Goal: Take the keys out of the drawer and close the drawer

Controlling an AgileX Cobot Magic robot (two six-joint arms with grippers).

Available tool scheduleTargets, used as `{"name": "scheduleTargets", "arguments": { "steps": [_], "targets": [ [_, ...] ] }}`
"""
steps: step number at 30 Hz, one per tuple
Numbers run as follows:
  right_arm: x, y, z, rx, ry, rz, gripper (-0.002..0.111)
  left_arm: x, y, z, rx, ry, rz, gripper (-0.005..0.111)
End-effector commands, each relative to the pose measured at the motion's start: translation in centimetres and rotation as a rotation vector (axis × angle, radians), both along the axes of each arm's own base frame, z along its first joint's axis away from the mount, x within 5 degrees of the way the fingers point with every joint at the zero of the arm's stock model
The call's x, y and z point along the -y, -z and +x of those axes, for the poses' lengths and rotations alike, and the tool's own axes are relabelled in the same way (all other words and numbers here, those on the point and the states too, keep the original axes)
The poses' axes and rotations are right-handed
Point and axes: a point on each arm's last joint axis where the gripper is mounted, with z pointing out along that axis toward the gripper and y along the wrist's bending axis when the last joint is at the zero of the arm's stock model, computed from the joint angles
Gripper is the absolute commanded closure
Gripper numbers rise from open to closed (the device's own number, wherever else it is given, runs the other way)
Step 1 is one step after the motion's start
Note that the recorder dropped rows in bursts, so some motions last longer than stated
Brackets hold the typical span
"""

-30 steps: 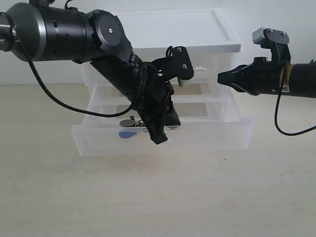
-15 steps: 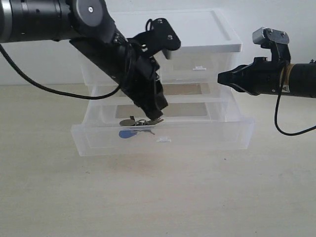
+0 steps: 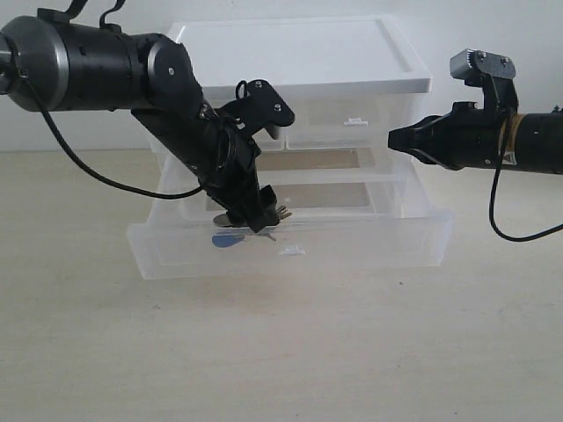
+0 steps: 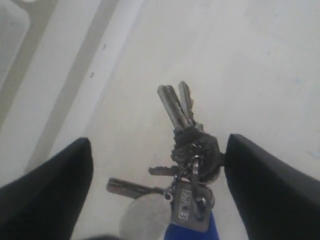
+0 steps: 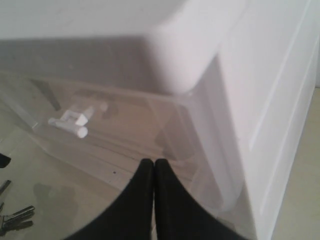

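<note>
Flat on the drawer floor, not yet lifted: the keys [image 4: 192, 145], blades fanned away from the ring, blue head nearest the wrist camera. Bracketed by the left gripper [image 4: 157, 150], with fingers [image 4: 47, 192] spread wide on either side of the bunch, one close against the ring cluster (contact or a sliver of gap, hard to say), nothing clamped. From the outside camera, that gripper reaching down into the drawer [image 3: 369, 242], which is pulled well out of the white-topped cabinet [image 3: 290, 53], small tab handle [image 3: 290, 251] at the front centre. Off to the other side, level with the upper drawers and well apart from the keys: the right gripper [image 3: 398, 139], fingers pressed together on nothing. Under it all, a pale table [image 3: 264, 360].

Judged so far: drawer open, reach made, grasp not closed. Left to do: pinch the bunch, raise it over the front wall, set it down outside, then push the drawer in flush, probably a job for the unoccupied right arm.
</note>
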Motion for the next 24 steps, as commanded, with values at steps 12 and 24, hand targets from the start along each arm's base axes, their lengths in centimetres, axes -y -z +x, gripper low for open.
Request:
{"name": "scheduleTargets", "arguments": {
  "steps": [12, 24],
  "targets": [
    [0.6, -0.5, 0.6, 0.006, 0.063, 0.010, 0.108, -1.5, 2.7, 1.4, -0.007, -0.084, 0.082, 0.086],
    [0.7, -0.4, 0.6, 0.004, 0.069, 0.003, 0.108, -1.1, 1.6, 3.1, 0.170, -0.186, -0.032, 0.102]
  ]
}}
